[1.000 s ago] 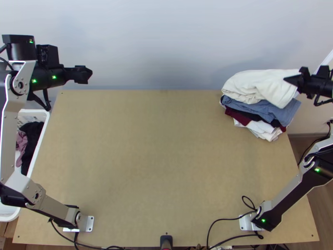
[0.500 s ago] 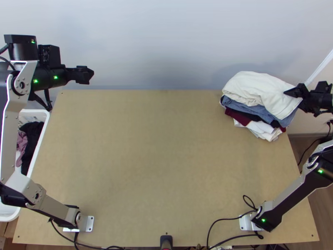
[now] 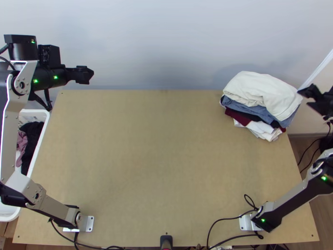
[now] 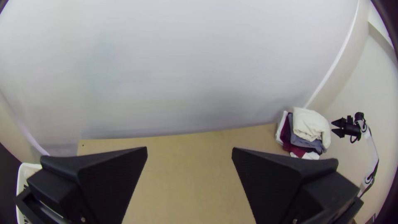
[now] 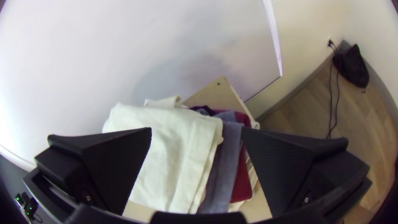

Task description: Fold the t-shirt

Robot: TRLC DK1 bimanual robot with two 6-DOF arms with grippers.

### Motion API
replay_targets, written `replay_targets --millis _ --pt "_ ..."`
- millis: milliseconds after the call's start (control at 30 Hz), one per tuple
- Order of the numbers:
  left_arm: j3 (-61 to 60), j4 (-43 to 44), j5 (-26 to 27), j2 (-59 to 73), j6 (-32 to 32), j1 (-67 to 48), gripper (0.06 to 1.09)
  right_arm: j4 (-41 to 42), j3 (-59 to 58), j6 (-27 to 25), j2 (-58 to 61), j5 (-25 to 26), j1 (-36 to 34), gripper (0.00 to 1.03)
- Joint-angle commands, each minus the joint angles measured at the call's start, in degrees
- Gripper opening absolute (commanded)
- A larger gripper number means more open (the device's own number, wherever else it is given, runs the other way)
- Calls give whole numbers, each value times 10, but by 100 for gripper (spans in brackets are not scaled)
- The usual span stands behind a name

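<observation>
My right pincer [image 3: 317, 91] is released, with its two flat black fingers [image 5: 118, 168] wide apart. It is at the far right, just to the right of the pile of clothes. My left pincer [image 3: 89, 75] is released too, with its fingers [image 4: 114, 180] spread wide. It is over on the far left, by the far left corner of the wooden table [image 3: 158, 158].

The pile sits on the table at its far right corner. On top is a thick cream-white cloth [image 3: 262, 89], folded over with soft, rounded edges. I can't tell for sure if it is the t-shirt. Under it is a blue-grey cloth [image 3: 259, 110], and below that are a dark red cloth [image 3: 239, 117] and something black. White cloths [image 3: 266, 130] are at the bottom, and they stick out a bit toward the near side.

A white basket [image 3: 42, 135] stands to the left of the table. A black cloth [image 3: 33, 134] and a dusty pink cloth [image 3: 20, 143] lie bunched up in it.
</observation>
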Motion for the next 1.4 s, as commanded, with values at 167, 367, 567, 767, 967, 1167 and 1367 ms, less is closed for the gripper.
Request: replay_targets --millis 167,367,567,767,967,1167,1367 --pt "12 5 -3 5 0 -1 105 163 -118 -27 -148 98 70 98" --pt "19 9 -3 5 0 2 105 383 -304 -126 -212 259 199 98" --pt "19 9 -3 3 -2 8 105 611 -432 -164 -171 346 240 98" --pt "19 9 -3 4 -2 17 105 695 -445 -153 -30 416 218 98" --pt "19 8 -3 6 -2 21 105 739 -481 -129 23 432 209 98" --pt "19 9 -3 9 -2 20 105 739 -470 -121 -8 434 206 98" --pt "19 11 -2 9 -2 17 105 723 -410 -109 -101 437 219 98"
